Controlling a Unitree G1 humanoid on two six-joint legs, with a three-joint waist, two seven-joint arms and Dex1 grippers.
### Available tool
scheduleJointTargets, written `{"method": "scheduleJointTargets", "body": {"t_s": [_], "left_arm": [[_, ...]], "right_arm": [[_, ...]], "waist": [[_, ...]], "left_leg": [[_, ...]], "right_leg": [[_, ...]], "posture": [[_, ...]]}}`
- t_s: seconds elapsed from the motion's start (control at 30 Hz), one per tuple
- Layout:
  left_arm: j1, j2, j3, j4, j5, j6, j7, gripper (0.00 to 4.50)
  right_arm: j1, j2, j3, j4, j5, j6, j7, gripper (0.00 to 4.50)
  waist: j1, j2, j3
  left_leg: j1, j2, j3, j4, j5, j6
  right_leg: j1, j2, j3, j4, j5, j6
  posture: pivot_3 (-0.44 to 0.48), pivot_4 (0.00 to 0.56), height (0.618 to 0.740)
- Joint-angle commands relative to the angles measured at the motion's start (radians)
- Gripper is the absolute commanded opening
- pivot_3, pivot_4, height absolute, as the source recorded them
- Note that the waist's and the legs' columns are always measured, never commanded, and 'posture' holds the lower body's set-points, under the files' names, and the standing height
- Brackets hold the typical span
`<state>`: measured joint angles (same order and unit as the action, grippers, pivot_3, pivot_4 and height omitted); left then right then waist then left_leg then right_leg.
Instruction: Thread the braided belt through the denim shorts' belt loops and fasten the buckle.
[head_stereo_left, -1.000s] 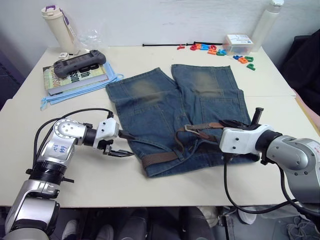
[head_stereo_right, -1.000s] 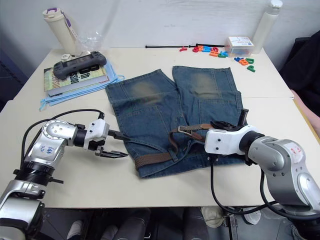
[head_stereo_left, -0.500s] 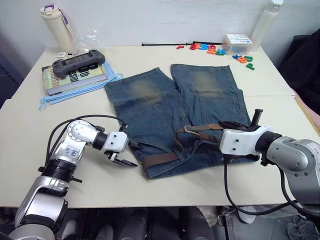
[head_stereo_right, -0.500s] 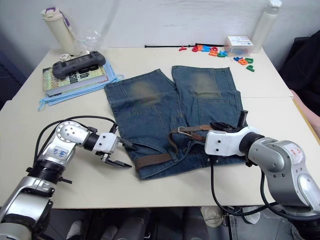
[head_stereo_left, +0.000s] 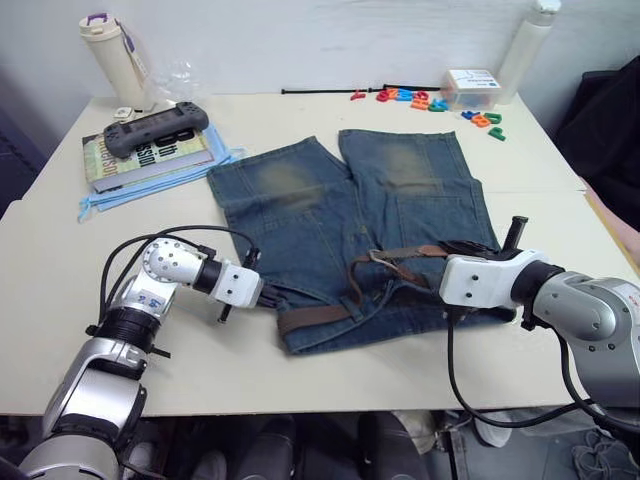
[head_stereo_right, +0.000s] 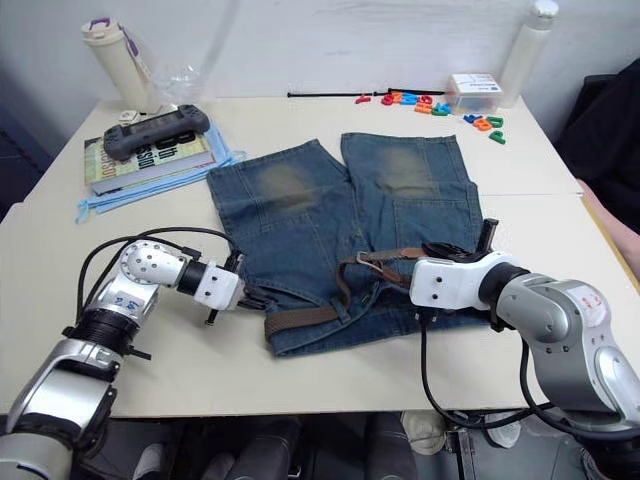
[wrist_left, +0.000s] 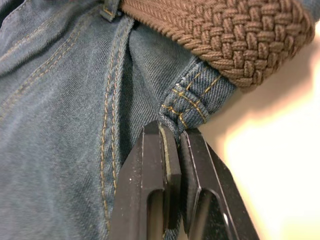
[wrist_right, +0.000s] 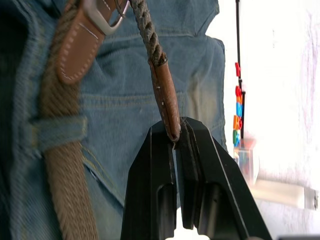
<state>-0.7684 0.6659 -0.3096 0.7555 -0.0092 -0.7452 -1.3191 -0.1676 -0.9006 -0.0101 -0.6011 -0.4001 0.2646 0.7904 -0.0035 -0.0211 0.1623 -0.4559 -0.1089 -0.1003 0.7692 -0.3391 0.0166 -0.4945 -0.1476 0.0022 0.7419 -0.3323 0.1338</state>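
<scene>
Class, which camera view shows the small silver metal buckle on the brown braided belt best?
The right wrist view: the silver metal buckle sits close up, with the belt's leather tip pinched in the right tool. The eye views show it tiny on the blue denim shorts.

Faded blue denim shorts, centre frame, are showing yellowish worn patches on both legs and tan double stitching along the seams; the braided belt across the lower waistband is reading dark brown in a basket weave, with a smooth tan leather tip and a silver buckle. Both grippers are carrying black fingers on white housings. Upper left, a cream bottle with a purple cap is standing by a dark grey handheld console on a book; upper right, plastic letters are showing red, blue, green and orange on the cream table.
</scene>
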Motion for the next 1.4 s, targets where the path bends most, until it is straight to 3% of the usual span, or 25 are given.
{"method": "scheduleJointTargets", "body": {"t_s": [0.03, 0.27, 0.57, 0.73, 0.87, 0.97, 1.03, 1.1, 1.23, 1.33, 1.4], "left_arm": [[0.004, 0.091, -0.056, 0.23, 0.19, -0.06, 0.073, 0.02], [-0.049, 0.139, -0.114, 0.36, 0.293, -0.151, 0.187, 0.02], [-0.046, 0.171, -0.131, 0.369, 0.315, -0.222, 0.22, 0.02], [-0.043, 0.127, -0.056, 0.329, 0.202, -0.158, 0.197, 0.02], [-0.031, 0.098, 0.034, 0.214, 0.027, -0.068, 0.101, 0.02], [0.019, 0.114, 0.093, 0.03, -0.092, 0.101, 0.026, 1.11], [0.06, 0.129, 0.128, -0.101, -0.159, 0.239, -0.003, 2.01], [0.12, 0.162, 0.177, -0.309, -0.287, 0.505, -0.027, 2.9], [0.248, 0.236, 0.245, -0.695, -0.529, 0.965, 0.002, 2.9], [0.331, 0.22, 0.301, -0.976, -0.738, 1.236, 0.151, 2.9], [0.364, 0.163, 0.321, -1.114, -0.809, 1.336, 0.3, 2.9]], "right_arm": [[0.003, -0.021, -0.053, -0.009, -0.004, -0.015, -0.008, 0.0], [-0.019, -0.057, -0.078, 0.042, 0.005, -0.049, -0.011, 0.0], [-0.053, -0.043, -0.046, 0.056, -0.017, -0.051, -0.017, 0.0], [-0.09, 0.007, 0.011, 0.022, 0.005, -0.044, -0.01, 0.0], [-0.123, 0.047, 0.058, 0.011, 0.0, -0.032, -0.006, 0.0], [-0.146, 0.068, 0.084, 0.014, -0.008, -0.027, -0.003, 0.0], [-0.158, 0.076, 0.095, 0.019, -0.011, -0.026, -0.002, 0.0], [-0.178, 0.086, 0.111, 0.028, -0.013, -0.029, 0.001, 0.0], [-0.216, 0.097, 0.136, 0.047, -0.015, -0.034, 0.008, 0.0], [-0.248, 0.101, 0.153, 0.063, -0.018, -0.034, 0.016, 0.0], [-0.263, 0.102, 0.164, 0.069, -0.02, -0.032, 0.02, 0.0]], "waist": [[-0.004, 0.0, -0.001], [-0.01, 0.002, -0.001], [-0.025, 0.004, -0.003], [-0.025, 0.005, -0.003], [-0.023, 0.004, -0.002], [-0.022, 0.002, 0.0], [-0.022, 0.001, 0.001], [-0.023, 0.001, 0.001], [-0.027, -0.001, 0.002], [-0.025, 0.0, 0.003], [-0.021, -0.001, 0.003]], "left_leg": [[0.001, 0.001, 0.0, 0.0, 0.0, 0.0], [0.018, 0.002, 0.001, -0.003, 0.0, 0.001], [0.017, 0.002, 0.0, -0.003, 0.0, 0.001], [0.017, 0.002, -0.001, -0.003, 0.0, 0.001], [0.014, 0.001, -0.002, -0.002, 0.0, 0.001], [0.009, 0.001, -0.002, -0.001, 0.0, 0.001], [-0.004, -0.001, -0.003, 0.002, 0.0, 0.0], [-0.013, -0.002, -0.003, 0.004, 0.005, -0.007], [-0.022, -0.001, -0.003, 0.005, 0.005, -0.007], [-0.021, -0.002, -0.001, 0.004, 0.005, -0.007], [-0.02, -0.001, -0.002, 0.005, 0.005, -0.007]], "right_leg": [[0.0, 0.0, 0.0, 0.001, 0.0, 0.0], [0.016, 0.001, -0.004, 0.003, -0.001, -0.002], [0.014, 0.002, -0.006, 0.004, -0.001, -0.002], [0.014, 0.002, -0.006, 0.004, -0.001, -0.002], [0.012, 0.001, -0.006, 0.004, -0.001, -0.002], [0.008, 0.001, -0.005, 0.004, -0.001, -0.002], [-0.005, 0.0, -0.004, 0.006, -0.001, -0.002], [-0.014, 0.0, -0.001, 0.007, -0.001, -0.001], [-0.022, 0.001, 0.002, 0.008, -0.001, -0.001], [-0.021, 0.0, 0.003, 0.006, -0.001, -0.001], [-0.02, 0.0, 0.003, 0.007, -0.001, -0.001]], "posture": [[0.0, 0.15, 0.654], [0.0, 0.15, 0.654], [0.0, 0.15, 0.654], [0.0, 0.15, 0.654], [0.0, 0.15, 0.654], [0.0, 0.15, 0.654], [0.0, 0.15, 0.654], [0.0, 0.15, 0.654], [0.0, 0.15, 0.654], [0.0, 0.15, 0.654], [0.0, 0.15, 0.654]]}}
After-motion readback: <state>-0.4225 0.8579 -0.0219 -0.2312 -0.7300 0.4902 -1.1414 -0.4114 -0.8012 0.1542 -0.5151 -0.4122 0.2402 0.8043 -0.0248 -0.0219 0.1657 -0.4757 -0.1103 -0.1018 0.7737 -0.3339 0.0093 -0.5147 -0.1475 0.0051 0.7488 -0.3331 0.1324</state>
